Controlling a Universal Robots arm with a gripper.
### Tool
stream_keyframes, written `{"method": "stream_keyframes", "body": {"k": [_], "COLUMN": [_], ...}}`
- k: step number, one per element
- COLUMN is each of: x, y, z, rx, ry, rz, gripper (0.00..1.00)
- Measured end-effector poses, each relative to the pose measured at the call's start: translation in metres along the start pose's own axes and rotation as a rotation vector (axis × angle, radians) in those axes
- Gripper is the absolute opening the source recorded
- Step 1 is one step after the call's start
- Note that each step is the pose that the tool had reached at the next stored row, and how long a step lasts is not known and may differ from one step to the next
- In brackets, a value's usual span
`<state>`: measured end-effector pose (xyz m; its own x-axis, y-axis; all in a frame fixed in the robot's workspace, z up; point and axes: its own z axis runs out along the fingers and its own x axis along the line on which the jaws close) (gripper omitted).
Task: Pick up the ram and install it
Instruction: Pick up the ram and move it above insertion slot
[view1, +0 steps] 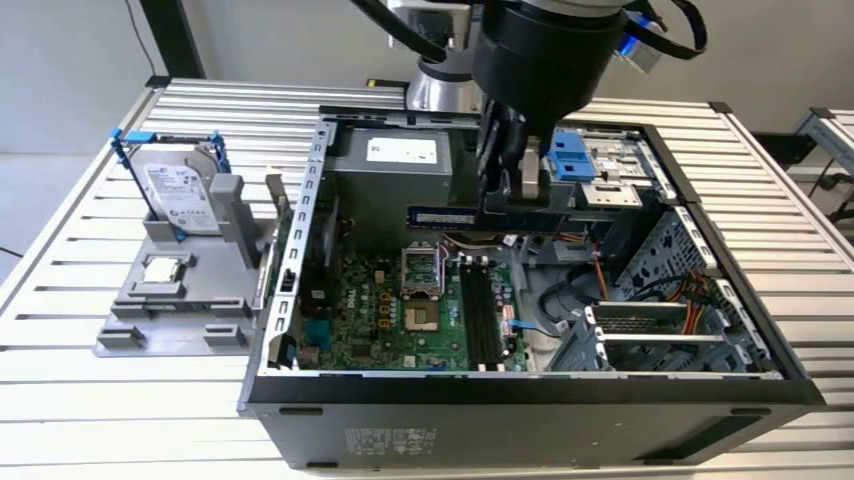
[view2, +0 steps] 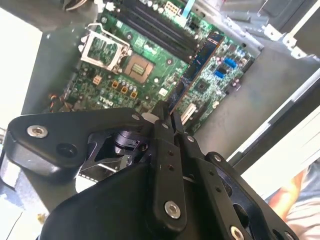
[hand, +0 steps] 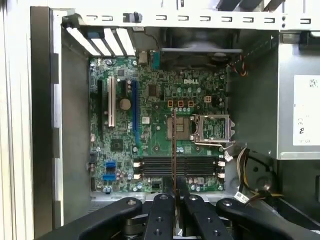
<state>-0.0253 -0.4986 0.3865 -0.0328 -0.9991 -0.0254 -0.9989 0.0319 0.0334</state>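
Long, narrow, dark blue-black ram (view1: 445, 215) with small chips along it, held level in the upper centre of the exterior view. Pinched near its middle between the closed fingers of the gripper (view1: 514, 205), one end jutting toward the exterior view's left. Hanging inside the open computer case (view1: 310, 200), above the green motherboard (view1: 374, 320) and clear of the black memory slots (view1: 483, 310). Edge-on in the first wrist view, a thin dark line running out from the fingertips (hand: 162, 202) across the slots.
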Motion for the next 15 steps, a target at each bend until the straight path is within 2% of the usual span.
{"method": "stream_keyframes", "body": {"k": [9,11,15], "x": [-0.0021,-0.0047,-0.0141], "y": [-0.0284,-0.0314,-0.0343], "z": [-0.0008,-0.0008,-0.0002], "rx": [0.0001,0.0002,0.0002], "ry": [0.0000,-0.0002,-0.0003], "rz": [0.005,0.006,0.007], "gripper": [0.00,0.00,0.00]}}
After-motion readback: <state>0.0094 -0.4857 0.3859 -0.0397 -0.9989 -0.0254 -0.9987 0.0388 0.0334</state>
